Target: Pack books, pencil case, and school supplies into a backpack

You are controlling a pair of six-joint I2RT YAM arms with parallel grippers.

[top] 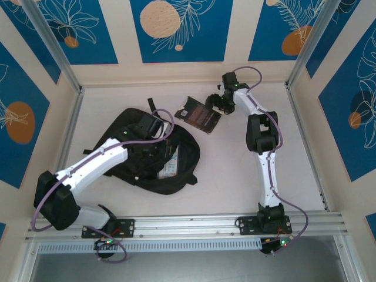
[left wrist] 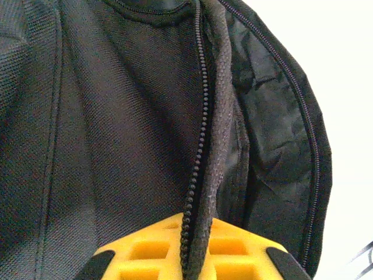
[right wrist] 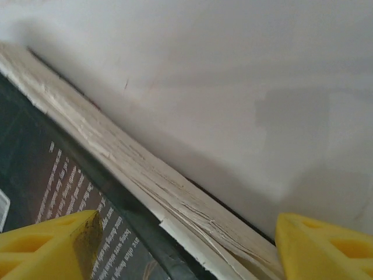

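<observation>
Backpack (top: 185, 154), black and soft, lies on the white table (top: 282, 170) left of centre, just beyond my left arm's base. My left claw (left wrist: 195, 256) is clenched on the edge of the bag's zip (left wrist: 198, 146), with the teeth and a thick fabric rim running down between its yellow fingers. That hold looks thin to me. If the fabric slides out, I judge the mouth would sag shut before anything more goes in.

Further back, just past the bag's upper right, a black paperback book (top: 200, 116) lies flat on the table. My right claw (right wrist: 189, 245) hangs over its far right corner, released and with jaws wide. One finger is above the dark cover and the other above bare table, with the rough page edge between them. Closing from here could pinch only the cover or a few pages, so the book might fan open, tear or skid on the smooth surface. The carry back must also clear my left arm, which lies across the bag.
</observation>
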